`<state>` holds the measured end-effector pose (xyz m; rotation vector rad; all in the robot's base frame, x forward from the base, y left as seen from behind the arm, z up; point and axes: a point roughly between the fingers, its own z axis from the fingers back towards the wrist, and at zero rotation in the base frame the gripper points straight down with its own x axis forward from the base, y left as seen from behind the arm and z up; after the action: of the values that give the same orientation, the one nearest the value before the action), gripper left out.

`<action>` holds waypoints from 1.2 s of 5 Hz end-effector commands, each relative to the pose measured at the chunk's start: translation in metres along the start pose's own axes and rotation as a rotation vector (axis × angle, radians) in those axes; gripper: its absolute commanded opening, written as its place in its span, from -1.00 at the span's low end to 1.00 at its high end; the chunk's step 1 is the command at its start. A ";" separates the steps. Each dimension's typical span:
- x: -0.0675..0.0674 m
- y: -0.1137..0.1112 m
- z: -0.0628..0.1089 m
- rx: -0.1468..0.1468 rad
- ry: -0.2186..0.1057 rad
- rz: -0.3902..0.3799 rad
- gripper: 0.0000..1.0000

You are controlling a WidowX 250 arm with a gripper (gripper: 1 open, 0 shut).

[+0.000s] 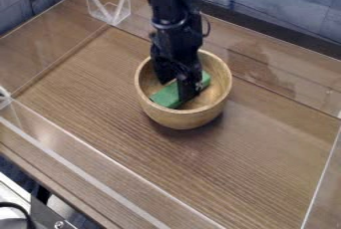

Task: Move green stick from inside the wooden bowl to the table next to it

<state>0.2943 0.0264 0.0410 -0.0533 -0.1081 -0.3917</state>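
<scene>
The wooden bowl [185, 114] sits near the middle of the dark wood-grain table [94, 94]. Inside it lies the green stick [170, 93], a flat bright green block, partly covered by the arm. My black gripper [182, 82] points straight down into the bowl, its fingers spread open over the stick. Whether the fingertips touch the stick cannot be told from this view.
Clear plastic walls [54, 19] edge the tabletop on all sides. A clear plastic piece [107, 6] stands at the back left corner. A pale smudge [260, 64] marks the table right of the bowl.
</scene>
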 end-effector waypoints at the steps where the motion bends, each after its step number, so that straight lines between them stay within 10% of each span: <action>1: 0.012 0.004 0.023 0.022 -0.049 0.026 1.00; 3: 0.022 0.016 0.040 0.036 -0.078 0.085 1.00; 6: 0.019 0.026 0.022 0.040 -0.059 0.175 1.00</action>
<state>0.3132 0.0391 0.0521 -0.0499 -0.1258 -0.2265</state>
